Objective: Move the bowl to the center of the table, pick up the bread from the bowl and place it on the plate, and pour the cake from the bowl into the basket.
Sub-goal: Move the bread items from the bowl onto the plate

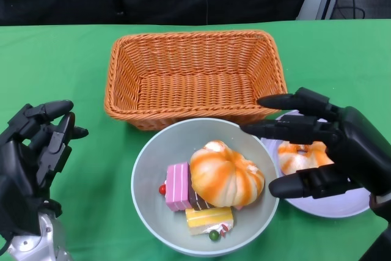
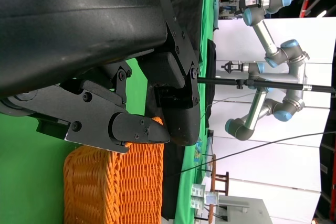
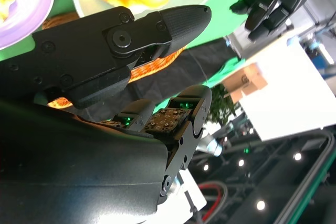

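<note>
You are looking past the left hand (image 2: 157, 108) — its black shell and fingers (image 2: 137, 131) fill the near field, holding nothing. Beyond the fingertips sits the orange woven wicker basket (image 2: 113, 187) on the green tablecloth (image 2: 26, 182). Farther off stand grey-and-blue jointed robot arms (image 2: 273, 61) against a white wall (image 2: 262, 166).

Items counted from the head view. Baskets: one wicker basket (image 1: 194, 77). Bowls: one grey bowl (image 1: 153, 169). Plates: one white plate (image 1: 342, 205), beneath the right hand (image 1: 333, 148). Bread: two, one bread roll (image 1: 225, 175) in the bowl, one bread piece (image 1: 299, 156) on the plate. Cake: three, one pink cake slice (image 1: 178, 186), one yellow cake slice (image 1: 209, 218) and one chocolate-brown cake slice. Hands: two, the second being the left hand (image 1: 36, 151).
</note>
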Motion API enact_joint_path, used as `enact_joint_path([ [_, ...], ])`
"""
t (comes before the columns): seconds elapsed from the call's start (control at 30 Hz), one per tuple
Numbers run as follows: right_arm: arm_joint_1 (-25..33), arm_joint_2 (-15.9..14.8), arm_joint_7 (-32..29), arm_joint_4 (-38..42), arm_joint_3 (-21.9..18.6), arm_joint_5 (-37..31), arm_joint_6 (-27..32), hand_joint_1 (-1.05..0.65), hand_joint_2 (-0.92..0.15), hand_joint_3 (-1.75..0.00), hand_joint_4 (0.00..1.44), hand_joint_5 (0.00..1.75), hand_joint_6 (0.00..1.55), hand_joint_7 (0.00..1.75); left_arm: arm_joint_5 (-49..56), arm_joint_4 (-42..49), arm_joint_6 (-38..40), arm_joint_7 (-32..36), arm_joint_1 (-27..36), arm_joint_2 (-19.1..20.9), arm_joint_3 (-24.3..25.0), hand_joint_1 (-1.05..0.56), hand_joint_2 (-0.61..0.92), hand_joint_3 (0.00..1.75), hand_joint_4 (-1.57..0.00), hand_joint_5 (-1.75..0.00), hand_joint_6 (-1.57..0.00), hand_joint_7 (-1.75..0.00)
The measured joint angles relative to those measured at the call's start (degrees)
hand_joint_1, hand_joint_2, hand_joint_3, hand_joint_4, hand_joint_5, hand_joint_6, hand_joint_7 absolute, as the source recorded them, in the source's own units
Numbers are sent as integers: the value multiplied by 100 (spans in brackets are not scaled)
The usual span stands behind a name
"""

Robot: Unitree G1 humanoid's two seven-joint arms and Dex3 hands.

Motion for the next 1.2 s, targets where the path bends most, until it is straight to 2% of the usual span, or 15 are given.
enact_joint_path([
  [0.27,-51,466,366,-170,7,-101,213,-82,-92,-6,59,49,67,1,107,6,0,128,3,1,-55,-22,92,23,-84,-124,-95,-76],
  [0.53,-201,764,615,-170,73,-413,323,-84,-92,-8,62,47,68,1,126,6,0,131,7,-7,-115,-20,92,24,-84,-124,-95,-75],
  [0.93,-191,765,660,-706,78,-1481,862,-92,-92,-12,68,46,71,2,306,7,-25,255,52,-21,-176,-21,92,26,-82,-122,-95,-75],
  [1.2,-16,603,875,-1123,89,-1802,1412,-100,-92,-18,62,27,55,0,341,7,-39,328,66,-20,-184,-21,92,28,-82,-123,-94,-75],
])
